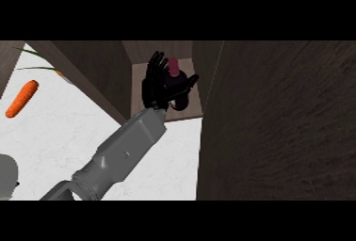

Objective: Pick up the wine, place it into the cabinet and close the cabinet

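A grey forearm rises from the lower left of the head view and slants up toward the middle, ending in a black hand inside the open cabinet. Which arm it is cannot be read with certainty from its position alone; it crosses from the lower left, and a second pale grey shape sits at the far left edge, too cut off to name.

The hand has its fingers stretched up and spread, and its thumb angled out to the right. The wine bottle stands just behind and beside the palm, on the pale shelf floor of the cabinet. Its long axis runs up and down in the view: the reddish neck and cap point toward the top of the view, deeper into the cabinet, and the dark rounded base lies nearer the shelf's front edge. The thumb lies across the bottle's right shoulder, and the palm covers much of its left side; whether the fingers actually close on the glass cannot be told, since they look straight rather than curled.

The broad dark brown cabinet door fills the right half of the view, standing open. On the white counter at the left lies an orange carrot, tilted, well apart from the cabinet, with thin green leaves above it.
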Tool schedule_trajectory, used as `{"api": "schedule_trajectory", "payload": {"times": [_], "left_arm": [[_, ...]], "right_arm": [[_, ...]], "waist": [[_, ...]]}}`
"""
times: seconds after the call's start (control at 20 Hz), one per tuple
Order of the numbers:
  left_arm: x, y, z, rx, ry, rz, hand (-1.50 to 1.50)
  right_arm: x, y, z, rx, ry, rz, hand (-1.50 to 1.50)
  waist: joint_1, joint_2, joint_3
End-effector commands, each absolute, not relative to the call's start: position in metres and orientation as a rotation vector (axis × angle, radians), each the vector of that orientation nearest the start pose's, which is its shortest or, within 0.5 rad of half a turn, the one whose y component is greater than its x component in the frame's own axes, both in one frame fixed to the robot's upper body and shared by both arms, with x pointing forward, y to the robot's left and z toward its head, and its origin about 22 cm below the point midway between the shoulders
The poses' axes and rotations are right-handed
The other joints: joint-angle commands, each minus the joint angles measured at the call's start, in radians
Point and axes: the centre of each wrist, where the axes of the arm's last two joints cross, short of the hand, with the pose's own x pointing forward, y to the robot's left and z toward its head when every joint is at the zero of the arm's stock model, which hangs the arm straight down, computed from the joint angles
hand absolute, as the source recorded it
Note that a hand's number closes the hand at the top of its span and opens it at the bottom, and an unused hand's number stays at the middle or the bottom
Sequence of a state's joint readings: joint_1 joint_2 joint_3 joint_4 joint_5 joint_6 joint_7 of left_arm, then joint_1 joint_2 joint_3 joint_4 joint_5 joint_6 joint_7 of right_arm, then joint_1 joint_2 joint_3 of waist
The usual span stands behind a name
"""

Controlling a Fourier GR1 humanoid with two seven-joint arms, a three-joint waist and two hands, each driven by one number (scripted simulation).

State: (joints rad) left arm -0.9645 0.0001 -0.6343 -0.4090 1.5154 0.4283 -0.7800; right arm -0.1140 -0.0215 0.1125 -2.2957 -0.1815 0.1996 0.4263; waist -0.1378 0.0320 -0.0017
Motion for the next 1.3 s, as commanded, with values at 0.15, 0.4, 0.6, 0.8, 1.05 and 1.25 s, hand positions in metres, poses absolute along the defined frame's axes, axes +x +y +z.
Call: {"api": "schedule_trajectory", "payload": {"times": [0.15,0.4,0.6,0.8,1.05,1.25], "left_arm": [[0.395,0.071,0.001,-0.114,-1.57,0.551,-1.5],[0.397,0.069,0.003,-0.038,-1.638,0.398,-1.5],[0.398,0.056,0.015,-0.037,-1.679,0.333,-1.5],[0.394,0.051,0.016,-0.048,-1.714,0.353,-1.5],[0.397,0.043,0.028,-0.098,-1.755,0.361,-1.5],[0.382,0.048,0.005,-0.132,-1.757,0.393,-1.5]], "right_arm": [[0.187,-0.205,0.176,0.378,-1.942,0.32,-1.5],[0.189,-0.197,0.178,0.392,-1.933,0.339,-1.5],[0.191,-0.202,0.179,0.392,-1.954,0.326,-1.5],[0.189,-0.204,0.177,0.389,-1.955,0.343,-1.5],[0.198,-0.204,0.179,0.368,-1.951,0.313,-1.5],[0.19,-0.198,0.183,0.368,-1.939,0.332,-1.5]], "waist": [[0.008,0.0,0.001],[0.013,0.002,0.0],[0.012,-0.001,0.001],[0.021,-0.004,0.002],[0.047,-0.008,0.001],[0.045,-0.01,0.0]]}}
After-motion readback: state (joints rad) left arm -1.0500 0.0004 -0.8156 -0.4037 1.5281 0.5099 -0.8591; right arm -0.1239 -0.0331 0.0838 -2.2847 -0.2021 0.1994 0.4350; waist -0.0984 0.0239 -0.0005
